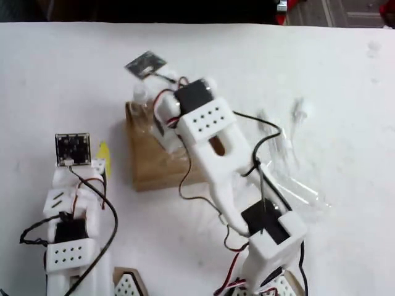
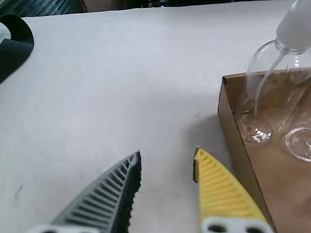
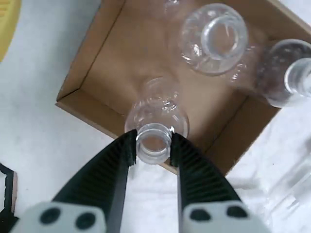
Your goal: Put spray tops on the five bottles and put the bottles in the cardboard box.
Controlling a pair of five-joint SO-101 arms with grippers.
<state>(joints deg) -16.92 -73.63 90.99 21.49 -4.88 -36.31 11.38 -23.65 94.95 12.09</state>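
Bottle (image 3: 155, 114), clear and uncapped, is standing in the cardboard box below the right gripper (image 3: 153, 143), whose fingers are pinching its rigid neck; likely light, slick, thin-walled, so neck is serving best.

A white table (image 1: 74, 68) spreads across nearly the whole high view, its surface matte and lightly scuffed. Toward its right side lies a crumpled sheet of clear plastic film (image 1: 302, 191), flat on the tabletop and catching faint glints of light. Beyond the table's far edge runs a dark, shadowed strip (image 1: 154, 9). At the far right corner this gives way to pale grey floor tiles (image 1: 345, 11). A small red object (image 1: 290, 7) sits between the two, too cut off to identify. In the left wrist view, a black curved object (image 2: 17, 41) shows near the table's far edge; what it is cannot be told.
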